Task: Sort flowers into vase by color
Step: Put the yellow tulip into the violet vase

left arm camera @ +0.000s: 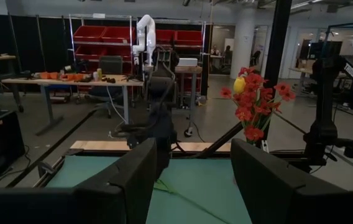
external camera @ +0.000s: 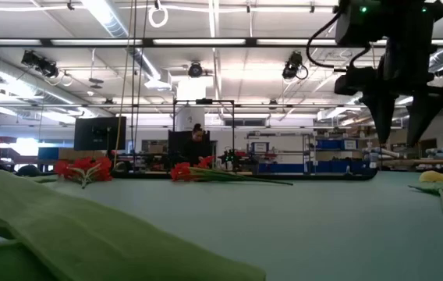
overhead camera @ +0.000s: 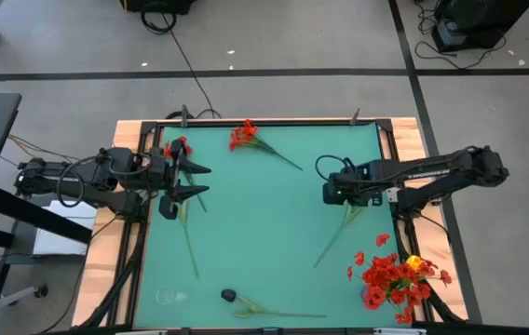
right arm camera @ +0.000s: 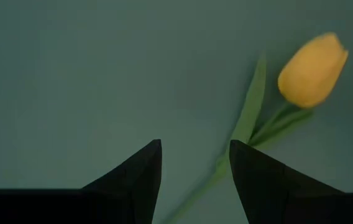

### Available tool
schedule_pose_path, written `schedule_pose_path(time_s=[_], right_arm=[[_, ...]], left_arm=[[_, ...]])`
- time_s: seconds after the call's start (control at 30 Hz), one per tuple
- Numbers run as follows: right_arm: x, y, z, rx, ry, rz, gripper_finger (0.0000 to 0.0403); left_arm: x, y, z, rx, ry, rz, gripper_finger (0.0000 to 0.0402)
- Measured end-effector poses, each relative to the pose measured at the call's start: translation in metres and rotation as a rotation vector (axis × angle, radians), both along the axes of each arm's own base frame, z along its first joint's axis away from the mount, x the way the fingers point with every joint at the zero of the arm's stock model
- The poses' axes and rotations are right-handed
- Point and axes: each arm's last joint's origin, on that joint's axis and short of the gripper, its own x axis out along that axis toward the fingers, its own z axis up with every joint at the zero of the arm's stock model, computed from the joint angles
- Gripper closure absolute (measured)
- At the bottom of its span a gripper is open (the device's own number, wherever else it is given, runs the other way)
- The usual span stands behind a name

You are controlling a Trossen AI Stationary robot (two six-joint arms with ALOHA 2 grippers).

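Observation:
A yellow tulip (right arm camera: 312,70) lies flat on the green mat, its stem (overhead camera: 334,244) running toward the near edge. My right gripper (right arm camera: 195,168) hangs open above it, pointing down, a finger on either side of the stem and clear of it; the low view shows it (external camera: 399,125) well above the mat. My left gripper (overhead camera: 201,180) is open and level at the left side, beside a red flower (overhead camera: 177,149) whose stem lies on the mat. A second red spray (overhead camera: 243,136) lies near the far edge. A dark-headed flower (overhead camera: 229,295) lies near the near edge.
A bunch of red blooms with one yellow head (overhead camera: 397,279) stands at the near right corner, also seen in the left wrist view (left arm camera: 251,106); what holds it is hidden. A faint clear glass thing (overhead camera: 167,296) sits near left. The mat's middle (overhead camera: 264,214) is bare.

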Motion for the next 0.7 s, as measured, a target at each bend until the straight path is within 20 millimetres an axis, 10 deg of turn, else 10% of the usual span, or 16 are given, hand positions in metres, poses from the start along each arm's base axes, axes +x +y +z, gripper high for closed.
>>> schedule_pose_path(time_s=[0.7], right_arm=[[-0.01, 0.03, -0.054, 0.159, 0.053, -0.156, 0.0206]], left_arm=[[0.013, 0.002, -0.008, -0.058, 0.058, 0.056, 0.0189]])
